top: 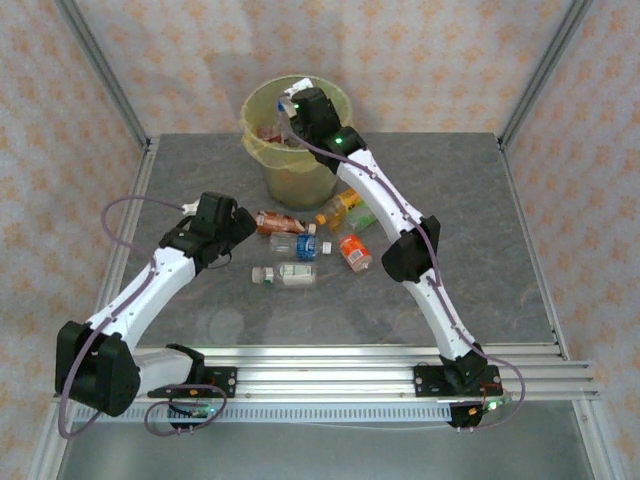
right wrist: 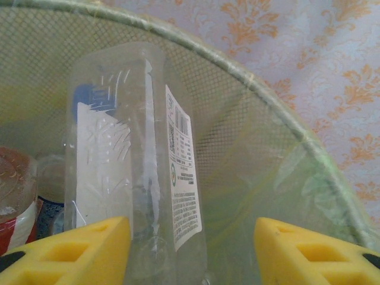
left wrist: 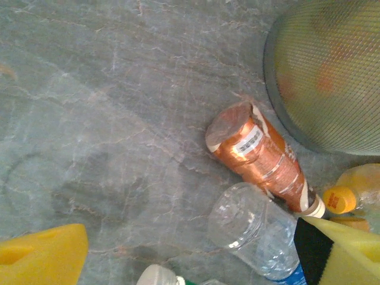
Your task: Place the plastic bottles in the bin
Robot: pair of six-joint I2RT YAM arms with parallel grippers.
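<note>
Our right gripper [right wrist: 190, 228] hangs in the mouth of the bin [right wrist: 279, 113], fingers spread wide. A clear white-labelled bottle [right wrist: 127, 154] stands upright against one pad, apart from the other. More bottles lie in the bin beneath it. Our left gripper [left wrist: 193, 237] gapes empty above the table [left wrist: 119, 89]. An orange-labelled bottle [left wrist: 261, 154] lies just ahead, touching a clear bottle [left wrist: 252, 234] beside one finger.

Grey marbled table [top: 450, 190] — bin [top: 290, 182] and loose plastic bottles [top: 292, 272] on it.
</note>
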